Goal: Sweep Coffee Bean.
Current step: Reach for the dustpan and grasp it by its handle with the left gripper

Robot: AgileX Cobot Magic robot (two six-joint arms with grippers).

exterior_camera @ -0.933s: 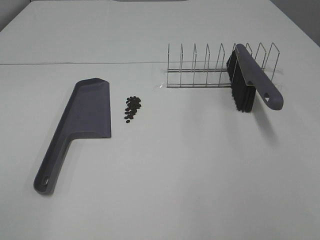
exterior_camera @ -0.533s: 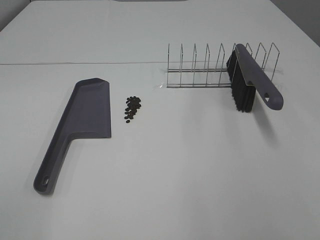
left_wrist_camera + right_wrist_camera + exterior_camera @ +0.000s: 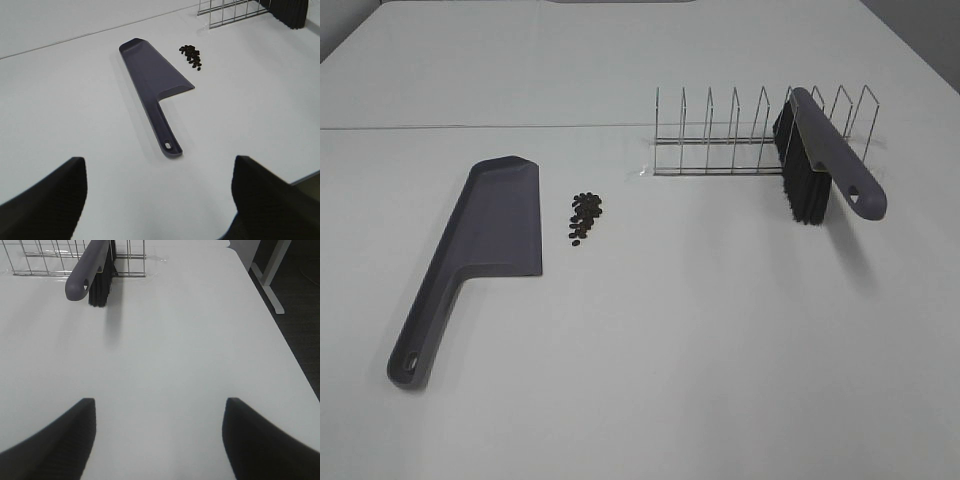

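On the white table [image 3: 720, 330], the coffee beans [image 3: 585, 217] are lying in a loose cluster just beside the dustpan [image 3: 490, 230], and nothing is showing any shift from a moment ago, so sweeping is not yet beginning. The left gripper [image 3: 157, 172] and right gripper [image 3: 159, 410] are hanging wide open, empty. The brush [image 3: 820, 160] is leaning in the wire rack [image 3: 720, 140], well apart from the beans, with nothing blocking the way.

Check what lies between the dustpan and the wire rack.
The coffee bean cluster, close beside the dustpan but apart from it; past it, only bare table up to the wire rack. The exterior high view shows this.
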